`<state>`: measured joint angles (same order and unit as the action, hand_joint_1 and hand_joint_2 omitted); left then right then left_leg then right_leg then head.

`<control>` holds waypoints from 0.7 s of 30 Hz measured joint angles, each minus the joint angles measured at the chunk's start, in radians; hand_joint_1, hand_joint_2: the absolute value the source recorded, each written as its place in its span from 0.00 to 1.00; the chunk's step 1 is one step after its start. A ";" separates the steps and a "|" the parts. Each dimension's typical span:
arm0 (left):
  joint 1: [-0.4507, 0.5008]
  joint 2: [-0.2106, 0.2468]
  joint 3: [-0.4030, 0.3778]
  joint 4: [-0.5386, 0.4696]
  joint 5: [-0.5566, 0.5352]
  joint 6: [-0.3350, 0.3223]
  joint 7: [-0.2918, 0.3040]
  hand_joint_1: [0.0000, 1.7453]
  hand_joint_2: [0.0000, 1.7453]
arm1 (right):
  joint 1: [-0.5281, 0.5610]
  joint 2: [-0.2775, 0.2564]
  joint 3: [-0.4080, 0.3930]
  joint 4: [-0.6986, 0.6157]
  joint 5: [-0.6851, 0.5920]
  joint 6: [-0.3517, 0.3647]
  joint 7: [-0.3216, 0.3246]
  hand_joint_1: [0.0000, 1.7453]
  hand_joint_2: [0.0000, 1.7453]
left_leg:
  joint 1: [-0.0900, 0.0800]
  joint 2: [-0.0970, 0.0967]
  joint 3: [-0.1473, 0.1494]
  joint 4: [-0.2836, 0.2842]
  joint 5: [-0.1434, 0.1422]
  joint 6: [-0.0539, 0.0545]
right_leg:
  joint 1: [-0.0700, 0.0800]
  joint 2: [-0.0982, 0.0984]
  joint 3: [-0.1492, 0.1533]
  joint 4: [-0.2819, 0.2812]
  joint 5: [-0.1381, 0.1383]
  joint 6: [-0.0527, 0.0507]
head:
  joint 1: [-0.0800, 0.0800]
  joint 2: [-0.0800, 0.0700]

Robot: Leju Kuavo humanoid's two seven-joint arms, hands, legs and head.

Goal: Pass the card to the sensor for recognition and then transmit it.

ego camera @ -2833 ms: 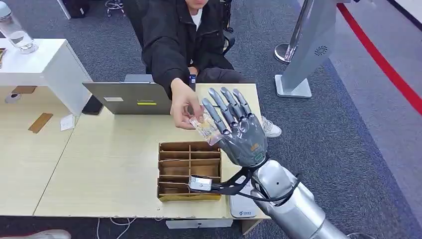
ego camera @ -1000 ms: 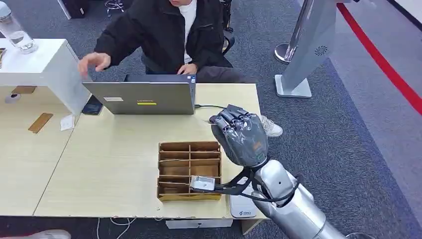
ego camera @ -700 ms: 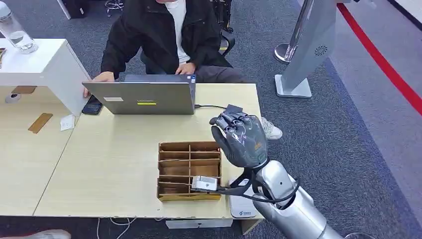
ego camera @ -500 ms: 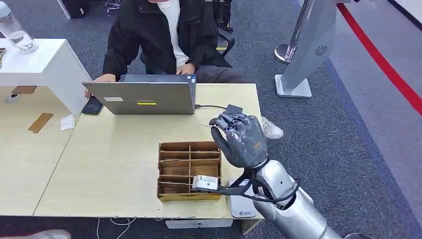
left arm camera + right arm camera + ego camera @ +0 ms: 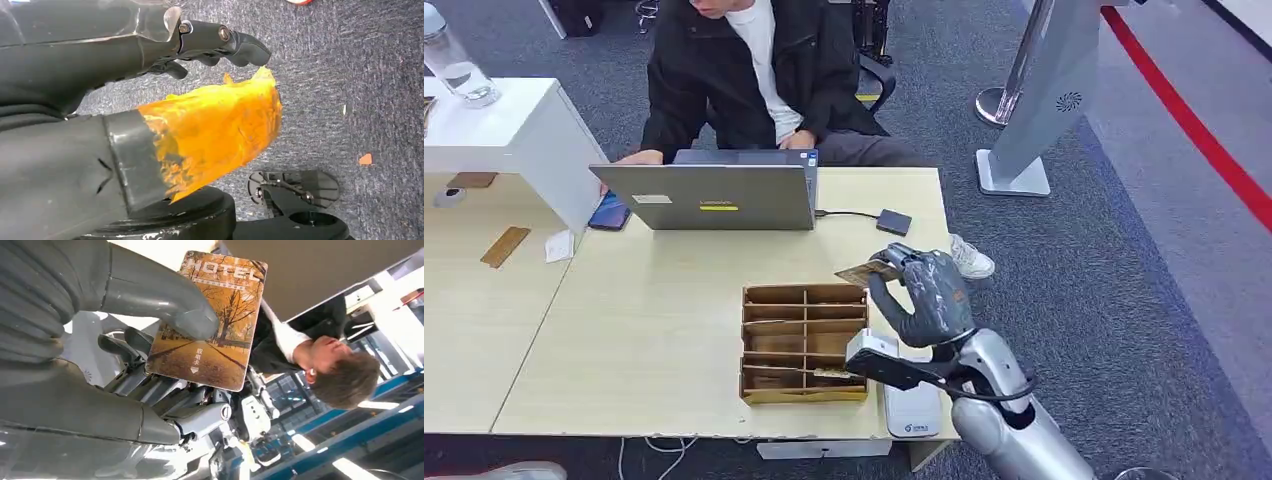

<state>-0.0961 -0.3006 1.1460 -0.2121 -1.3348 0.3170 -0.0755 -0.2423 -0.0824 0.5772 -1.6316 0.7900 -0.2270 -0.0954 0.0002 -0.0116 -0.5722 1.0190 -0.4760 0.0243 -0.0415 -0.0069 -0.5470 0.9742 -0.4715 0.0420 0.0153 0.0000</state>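
Head view: the right robot hand [image 5: 924,295] is hanging above the bench [image 5: 654,300], just beside the right edge of the brown divided organizer box [image 5: 805,342], back of the hand facing up, fingers curled. It is pinching the hotel key card [image 5: 867,271], which is sticking out toward the laptop [image 5: 709,197] and lying nearly flat, above the box's far right corner. The silver forearm is coming up from the lower right, over a white card reader [image 5: 912,410] at the bench's near edge. A small black device [image 5: 893,221] is lying on the bench on a cable from the laptop. A person in a black jacket [image 5: 744,70] is sitting behind the laptop.

Left wrist view: the left robot hand [image 5: 150,85] is hanging over grey carpet [image 5: 350,75], thumb tipped with orange covering, dark fingers bent inward, grasping nothing.

Right wrist view: the thick grey thumb [image 5: 160,295] is pressing on the printed face of the card [image 5: 215,322], darker fingers backing it from behind. The card reads "HOTEL" over an autumn tree picture.
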 joint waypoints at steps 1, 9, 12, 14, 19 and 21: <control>0.000 0.000 0.000 0.000 0.000 0.000 0.000 0.00 0.00 | 0.004 0.000 -0.005 -0.001 -0.011 0.008 0.000 1.00 1.00 | 0.000 0.000 0.000 0.000 0.000 0.000 | 0.000 0.000 0.000 0.000 0.000 0.000 | 0.000 0.000; 0.001 0.000 0.000 0.000 0.014 0.003 -0.009 0.00 0.00 | 0.070 0.004 -0.076 -0.006 -0.208 0.106 -0.015 1.00 1.00 | 0.000 0.000 0.000 0.000 0.000 0.000 | 0.000 0.000 0.000 0.000 0.000 0.000 | 0.000 0.000; 0.001 0.000 0.000 0.000 0.020 0.005 -0.011 0.00 0.00 | 0.099 0.006 -0.108 -0.005 -0.276 0.137 -0.023 1.00 1.00 | 0.000 0.000 0.000 0.000 0.000 0.001 | 0.000 0.000 0.000 0.000 0.000 0.000 | 0.000 0.000; 0.001 0.000 0.000 0.000 0.023 0.006 -0.016 0.00 0.00 | 0.115 0.010 -0.127 -0.004 -0.316 0.152 -0.023 1.00 1.00 | 0.000 0.000 0.000 0.000 0.000 0.001 | 0.000 0.000 0.000 0.000 0.000 0.000 | 0.000 0.000; 0.001 0.000 0.000 0.000 0.031 0.011 -0.019 0.00 0.00 | 0.151 0.014 -0.168 0.002 -0.392 0.185 -0.019 1.00 1.00 | 0.000 0.000 0.000 0.000 0.000 0.001 | 0.000 0.000 0.000 0.000 0.000 0.000 | 0.000 0.000; 0.001 0.000 0.000 0.000 0.034 0.013 -0.021 0.00 0.00 | 0.168 0.014 -0.186 0.006 -0.422 0.199 -0.014 1.00 1.00 | 0.000 0.000 0.000 0.000 0.000 0.001 | 0.000 0.000 0.000 0.000 0.000 0.000 | 0.000 0.000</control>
<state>-0.0947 -0.3006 1.1460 -0.2121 -1.3012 0.3304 -0.0961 -0.0743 -0.0679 0.3914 -1.6255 0.3685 -0.0278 -0.1091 0.0001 -0.0117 -0.5725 1.0190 -0.4765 0.0249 -0.0416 -0.0070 -0.5471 0.9741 -0.4717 0.0422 0.0153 0.0000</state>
